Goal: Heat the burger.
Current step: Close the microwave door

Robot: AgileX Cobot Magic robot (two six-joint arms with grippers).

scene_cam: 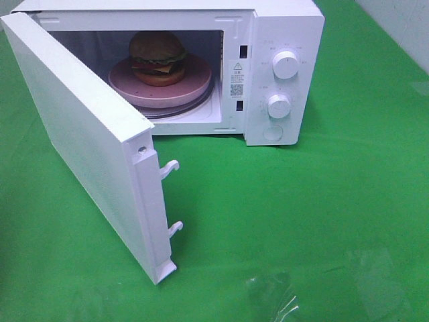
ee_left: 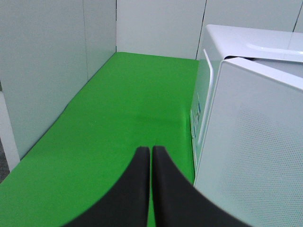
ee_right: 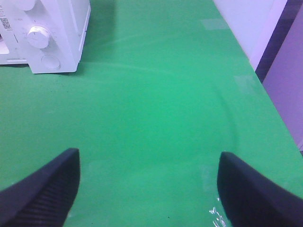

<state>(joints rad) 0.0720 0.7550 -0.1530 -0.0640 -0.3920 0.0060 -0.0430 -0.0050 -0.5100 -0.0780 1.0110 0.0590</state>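
The burger point(scene_cam: 157, 54) seems light and soft; take the pink plate point(scene_cam: 200, 79) by its rim. Left gripper point(ee_left: 150, 150) closed, empty; right gripper point(ee_right: 149, 158) open.

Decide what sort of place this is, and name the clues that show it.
Probably a robot lab bench set up as a mock kitchen, not a real one. A microwave holding a burger on a plate stands on a plain green mat, and bare white panels wall it in.
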